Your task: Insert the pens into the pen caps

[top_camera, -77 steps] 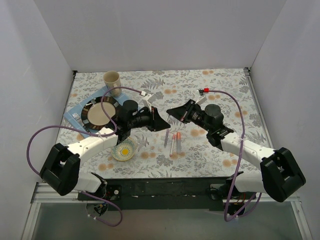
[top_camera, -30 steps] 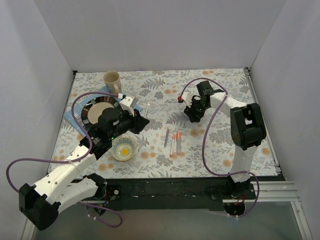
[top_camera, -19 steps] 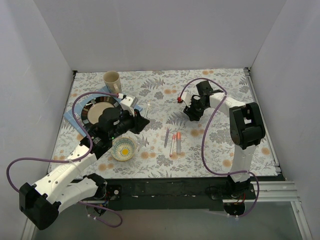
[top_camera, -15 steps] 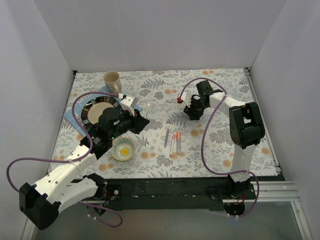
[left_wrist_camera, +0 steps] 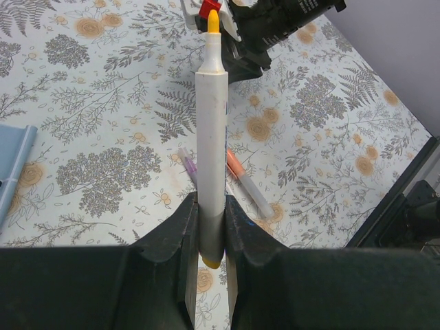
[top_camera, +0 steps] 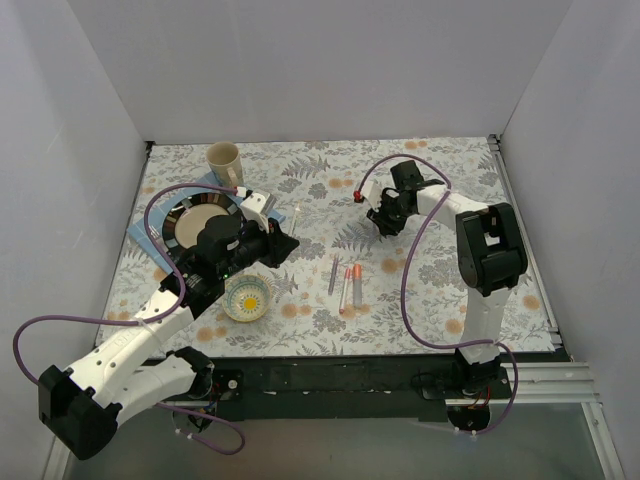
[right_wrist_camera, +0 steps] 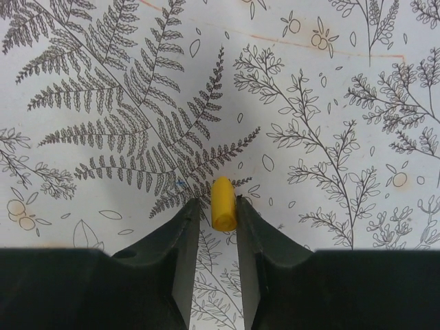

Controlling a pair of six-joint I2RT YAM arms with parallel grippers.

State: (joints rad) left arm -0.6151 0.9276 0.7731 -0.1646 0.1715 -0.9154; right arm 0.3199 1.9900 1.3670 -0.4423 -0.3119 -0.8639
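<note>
My left gripper (left_wrist_camera: 210, 206) is shut on a pen (left_wrist_camera: 210, 124) with a white barrel and a yellow tip, which points away from the camera toward my right arm (left_wrist_camera: 275, 20). In the top view the left gripper (top_camera: 288, 240) hovers left of centre. My right gripper (right_wrist_camera: 218, 205) is low over the cloth, with its jaws narrowly apart around a small yellow cap (right_wrist_camera: 223, 203). The cap is against the right finger, and a gap shows on its left. In the top view the right gripper (top_camera: 380, 222) is at the centre right. Three more pens, purple (top_camera: 332, 275), pink (top_camera: 345, 288) and orange (top_camera: 357, 285), lie side by side. Other caps are not visible.
A beige cup (top_camera: 224, 158) stands at the back left. A dark-rimmed plate (top_camera: 178, 232) sits on a blue napkin (top_camera: 143, 232). A small bowl (top_camera: 248, 298) with a yellow inside sits near the left arm. Purple cables loop around both arms. White walls enclose the floral tablecloth.
My right gripper has shifted slightly toward the far side over the last second. The left gripper still holds the yellow pen in the same place.
</note>
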